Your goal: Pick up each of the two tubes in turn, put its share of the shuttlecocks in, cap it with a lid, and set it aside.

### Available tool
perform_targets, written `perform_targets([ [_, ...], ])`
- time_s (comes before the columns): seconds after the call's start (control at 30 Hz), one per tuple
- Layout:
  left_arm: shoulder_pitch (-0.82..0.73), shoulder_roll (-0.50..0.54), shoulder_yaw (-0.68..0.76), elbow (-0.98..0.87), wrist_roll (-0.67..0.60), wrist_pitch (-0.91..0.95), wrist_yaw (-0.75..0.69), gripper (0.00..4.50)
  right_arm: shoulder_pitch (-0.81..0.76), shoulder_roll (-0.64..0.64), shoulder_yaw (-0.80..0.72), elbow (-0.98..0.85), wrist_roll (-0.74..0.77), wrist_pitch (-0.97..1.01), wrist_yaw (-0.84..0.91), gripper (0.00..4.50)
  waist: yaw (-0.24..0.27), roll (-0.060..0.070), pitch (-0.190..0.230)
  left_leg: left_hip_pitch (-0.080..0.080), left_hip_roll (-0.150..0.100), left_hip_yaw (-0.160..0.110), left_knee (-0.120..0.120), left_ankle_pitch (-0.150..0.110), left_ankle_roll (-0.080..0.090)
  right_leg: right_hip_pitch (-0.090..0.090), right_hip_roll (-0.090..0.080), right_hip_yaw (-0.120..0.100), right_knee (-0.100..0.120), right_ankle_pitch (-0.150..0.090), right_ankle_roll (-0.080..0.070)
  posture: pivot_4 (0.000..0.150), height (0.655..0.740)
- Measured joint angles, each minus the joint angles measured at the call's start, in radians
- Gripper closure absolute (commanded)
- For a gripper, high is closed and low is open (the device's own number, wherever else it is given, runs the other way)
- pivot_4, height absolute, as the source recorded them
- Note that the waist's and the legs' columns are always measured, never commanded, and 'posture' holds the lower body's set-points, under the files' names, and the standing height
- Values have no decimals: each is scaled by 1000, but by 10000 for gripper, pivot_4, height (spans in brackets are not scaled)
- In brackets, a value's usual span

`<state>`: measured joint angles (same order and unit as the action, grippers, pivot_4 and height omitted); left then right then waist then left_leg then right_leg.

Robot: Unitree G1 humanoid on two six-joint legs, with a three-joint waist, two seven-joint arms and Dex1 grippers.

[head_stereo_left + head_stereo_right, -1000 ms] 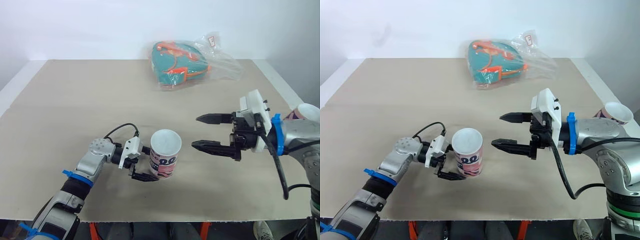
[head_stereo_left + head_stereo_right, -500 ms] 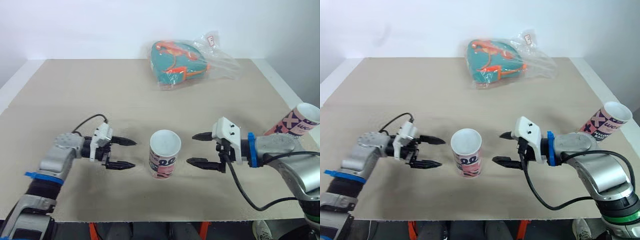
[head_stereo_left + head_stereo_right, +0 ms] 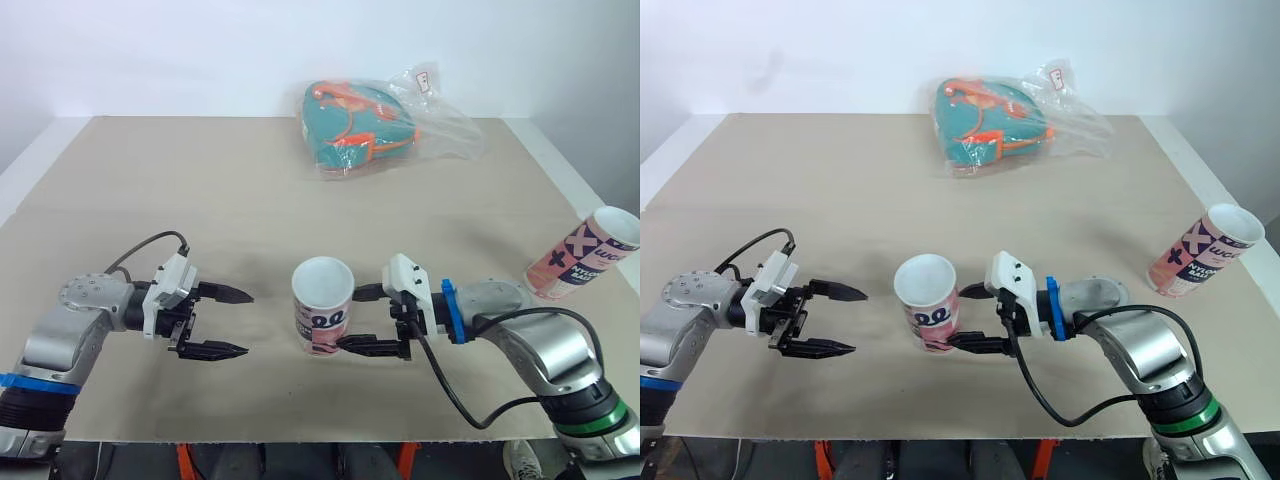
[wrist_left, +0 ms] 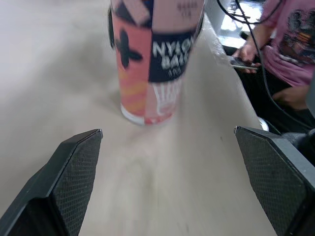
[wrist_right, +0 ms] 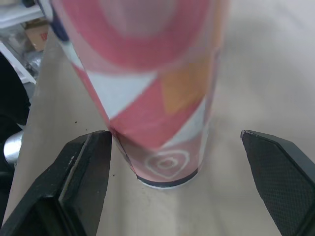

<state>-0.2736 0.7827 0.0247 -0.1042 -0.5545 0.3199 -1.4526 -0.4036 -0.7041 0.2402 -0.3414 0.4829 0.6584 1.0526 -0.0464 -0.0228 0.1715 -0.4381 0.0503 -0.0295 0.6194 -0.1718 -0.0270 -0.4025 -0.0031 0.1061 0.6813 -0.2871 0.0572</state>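
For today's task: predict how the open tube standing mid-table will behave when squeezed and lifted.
Upright on a small round base, the tube probably tips if nudged sideways, then rolls. Open-topped and seemingly empty, it is likely light, and its thin wall might dent under a hard squeeze.

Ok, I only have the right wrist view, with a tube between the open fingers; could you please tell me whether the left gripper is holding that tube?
Observer: No, the left gripper is open and apart from the tube, off to its left.
Operator: Thank you. Does the tube have a lid on?
Observer: No, its top is open.
Operator: And where is the other one?
Observer: The second tube is near the right edge of the table, also uncapped, well apart from the first.
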Motion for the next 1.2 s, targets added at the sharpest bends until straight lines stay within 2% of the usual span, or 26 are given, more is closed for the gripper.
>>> perform_targets([
  [0.17, 17, -2, 35, -98, -55, 60, 80, 377, -12, 56, 42, 54, -16, -24, 29, 0, 0, 0, 0, 0, 0, 0, 0, 0, 0, 0, 0, 0, 0, 0, 0, 1500, 7387],
  [0.57, 35, -24, 56, -164, -115, 92, 170, 377, -79, 128, 42, 152, -28, -68, 65, 0, 0, 0, 0, 0, 0, 0, 0, 0, 0, 0, 1, 0, 1, 1, -1, 1500, 7387],
  [0.63, 35, -28, 61, -164, -125, 92, 180, 0, -79, 129, 42, 159, -28, -70, 74, 5416, 0, 0, 0, 0, 0, 0, 0, 0, 0, 0, 1, 0, 1, 1, -1, 1500, 7387],
  [0.67, 35, -28, 62, -164, -129, 92, 182, 0, -79, 131, 41, 162, -28, -71, 76, 5878, 0, 0, 0, 0, 0, 0, 1, 0, 0, 0, 1, 0, 1, 1, -1, 1500, 7387],
  [0.73, 35, -30, 62, -164, -132, 92, 184, 0, -79, 131, 41, 163, -29, -71, 77, 15527, 0, 0, 0, 0, 0, 0, 1, 0, 0, 0, 1, 0, 1, 1, -1, 1500, 7387],
  [0.8, 34, -31, 60, -163, -131, 90, 182, 0, -75, 131, 40, 163, -29, -71, 77, 22002, 0, 0, 0, 0, 0, 0, 1, 0, 0, 0, 1, 0, 1, 1, -1, 1500, 7387],
  [1.03, 21, -59, 48, -144, -121, 71, 179, 0, -65, 113, 13, 157, -20, -56, 69, 22002, 1, 0, 0, 0, 0, 0, 1, 0, 0, 0, 1, 0, 1, 1, 0, 1500, 7387],
  [1.2, -75, -162, 17, -109, -129, 80, 226, 0, -72, 83, -121, 158, 11, -43, 26, 22002, 7, -1, 1, 0, -1, 0, 4, 0, 0, 2, 0, 1, 1, 3, 2, 1500, 7387],
])
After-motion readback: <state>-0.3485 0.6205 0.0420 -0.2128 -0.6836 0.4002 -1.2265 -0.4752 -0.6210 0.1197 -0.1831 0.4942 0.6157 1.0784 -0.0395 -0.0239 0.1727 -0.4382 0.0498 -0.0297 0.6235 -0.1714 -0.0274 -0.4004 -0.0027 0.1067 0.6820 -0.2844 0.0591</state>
